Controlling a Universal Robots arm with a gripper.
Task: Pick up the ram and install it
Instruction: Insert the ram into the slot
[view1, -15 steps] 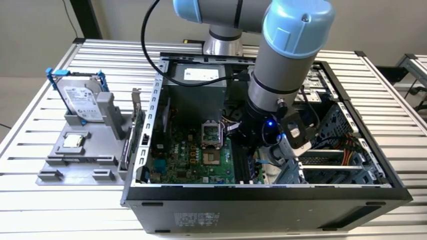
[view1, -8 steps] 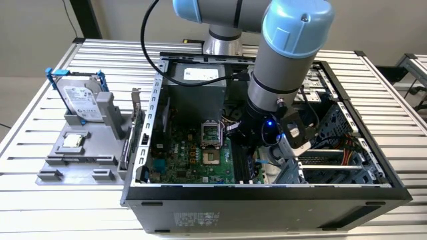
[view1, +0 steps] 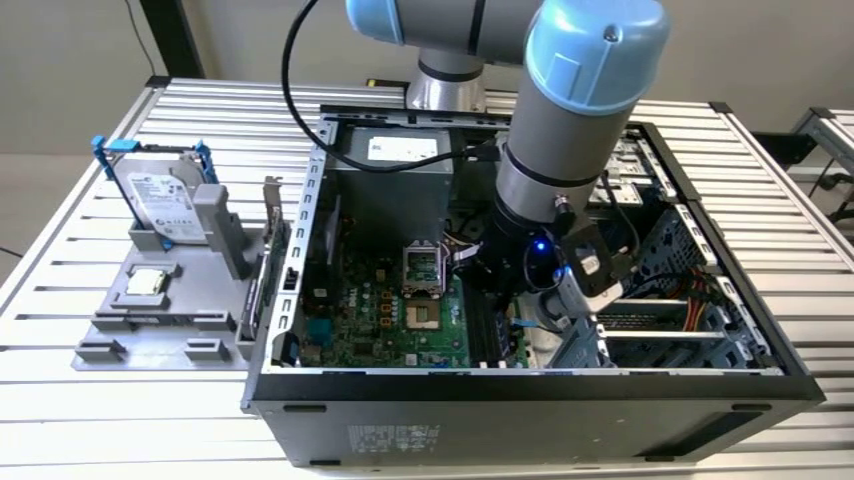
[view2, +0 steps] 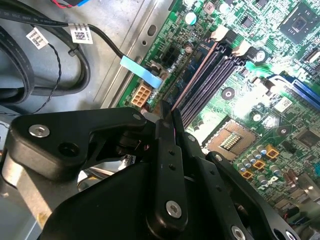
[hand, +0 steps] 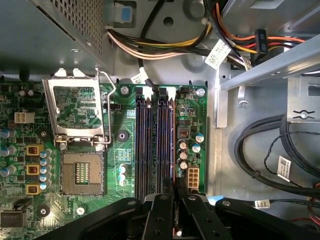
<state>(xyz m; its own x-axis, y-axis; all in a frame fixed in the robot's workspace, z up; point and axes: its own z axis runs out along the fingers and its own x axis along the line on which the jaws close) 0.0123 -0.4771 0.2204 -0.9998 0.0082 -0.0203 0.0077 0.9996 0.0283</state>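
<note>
My gripper (hand: 173, 186) (view2: 167, 112) is low inside the open computer case (view1: 534, 385), at one end of the motherboard's black memory slots (hand: 145, 140) (view2: 212, 75). Its black fingers (hand: 161, 210) stand almost together, pinching a thin edge. The ram (hand: 173, 145) (view2: 195, 75) shows edge-on as a narrow brownish strip running from the fingertips along the slot nearest the metal case floor. I cannot tell whether it sits fully in that slot. In the exterior view the arm's wrist (view1: 527, 250) hangs over the green motherboard (view1: 387, 320).
An open processor socket (hand: 80, 172) lies beside the slots. Black cables (hand: 260, 165) and a coloured wire bundle (hand: 165, 47) lie close by. Outside the case, a grey stand (view1: 147, 330) holds a silver hard drive (view1: 167, 200) in a blue frame and a square chip (view1: 147, 283).
</note>
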